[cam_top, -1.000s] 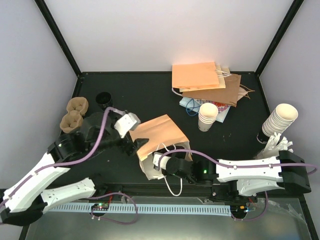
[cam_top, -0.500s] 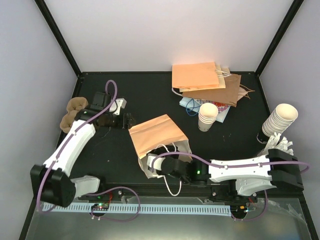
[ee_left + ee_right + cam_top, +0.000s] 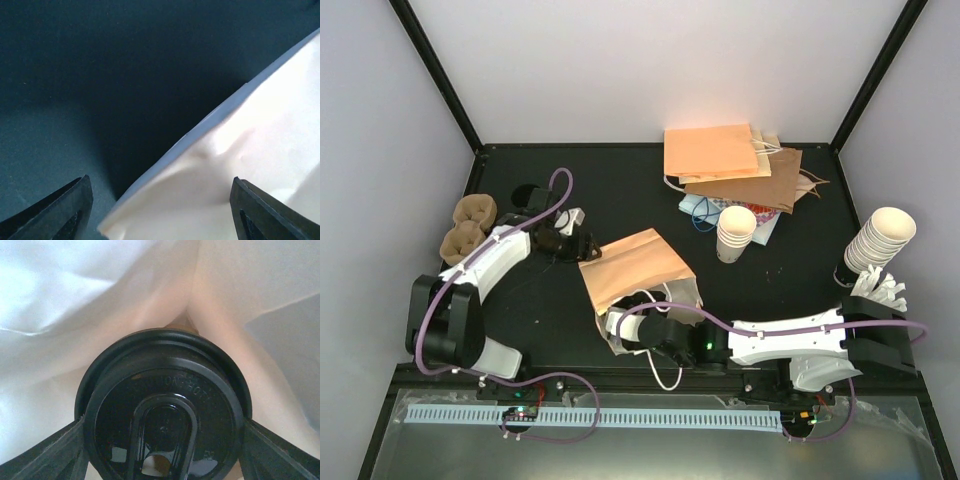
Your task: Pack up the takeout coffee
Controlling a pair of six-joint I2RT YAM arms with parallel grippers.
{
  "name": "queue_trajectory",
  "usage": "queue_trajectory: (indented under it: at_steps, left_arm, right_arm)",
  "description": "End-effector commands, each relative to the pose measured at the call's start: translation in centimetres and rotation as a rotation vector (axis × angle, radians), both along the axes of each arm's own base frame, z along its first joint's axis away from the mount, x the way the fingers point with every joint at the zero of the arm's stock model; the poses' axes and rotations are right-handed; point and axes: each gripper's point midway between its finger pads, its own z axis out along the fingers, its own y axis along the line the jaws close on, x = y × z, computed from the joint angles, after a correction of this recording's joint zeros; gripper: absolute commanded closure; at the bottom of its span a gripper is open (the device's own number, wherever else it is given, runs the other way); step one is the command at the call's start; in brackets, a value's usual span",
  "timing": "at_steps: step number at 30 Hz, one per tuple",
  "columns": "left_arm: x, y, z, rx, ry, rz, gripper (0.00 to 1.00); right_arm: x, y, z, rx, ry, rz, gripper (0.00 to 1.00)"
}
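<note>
A brown paper bag lies on its side on the black table, its mouth toward the arms. My right gripper reaches into that mouth. In the right wrist view the takeout coffee shows its round black lid, which fills the gap and touches both fingers of the right gripper, with the bag's pale lining all around. My left gripper is at the bag's far left corner. In the left wrist view the left gripper stands open, with the bag's corner between its fingers and touching neither.
Two brown pulp carrier trays lie at the left edge. Flat paper bags are piled at the back. A short stack of white cups stands in front of them, and a taller leaning stack is at the right wall.
My left arm swung away toward the back left, then brought its gripper to the bag's far left corner, jaws narrowing slightly. The right gripper has moved slightly left, staying in the bag's mouth.
</note>
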Motion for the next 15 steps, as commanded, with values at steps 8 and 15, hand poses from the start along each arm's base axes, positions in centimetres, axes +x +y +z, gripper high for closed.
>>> queue_trajectory:
  at_steps: [8, 15]
  left_arm:
    - [0.8, -1.3, -2.1, -0.077, 0.051, -0.02, 0.27]
    - [0.5, -1.6, -1.8, -0.097, 0.054, -0.032, 0.28]
  right_arm:
    - [0.3, 1.4, -1.8, -0.009, -0.011, -0.012, 0.21]
    - [2.0, 0.9, -2.3, -0.053, -0.032, -0.075, 0.24]
